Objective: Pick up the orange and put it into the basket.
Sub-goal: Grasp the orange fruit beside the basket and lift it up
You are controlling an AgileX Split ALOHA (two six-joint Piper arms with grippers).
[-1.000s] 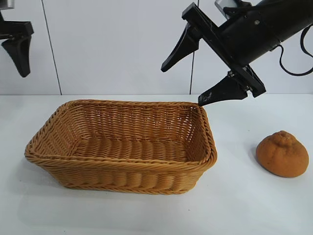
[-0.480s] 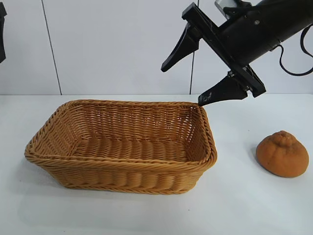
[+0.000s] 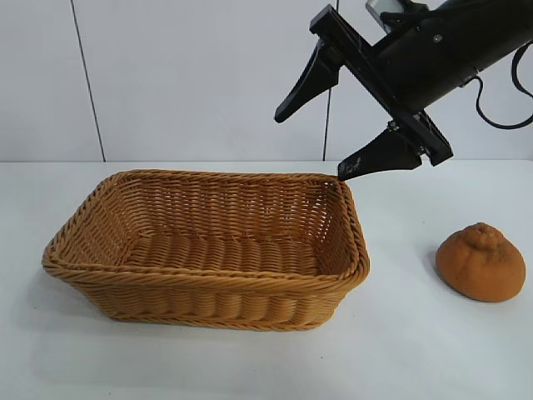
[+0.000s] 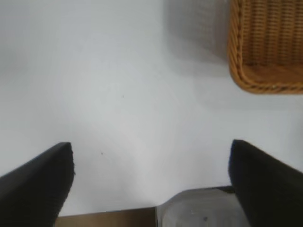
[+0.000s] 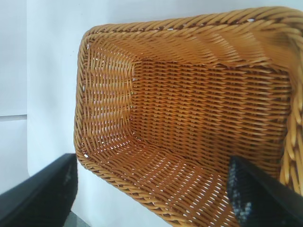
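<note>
A: Exterior view first. Where's the fruit?

B: The orange sits on the table at lower right, well apart from the basket, which fills the centre-left and is empty. So the pick isn't done yet.

A: And the arm?

B: The right gripper hangs at upper right, above the basket's far right corner, jaws spread wide, nothing in them. It's tilted down toward the basket, not the orange. The left arm isn't in this view.

A: Left wrist view?

B: The left gripper is released too, fingers wide at the bottom corners, over bare table, basket corner at upper right. It looks idle.

A: Right wrist view?

B: It looks straight into the empty basket; no orange. I'd judge it must swing away to the fruit first.
</note>
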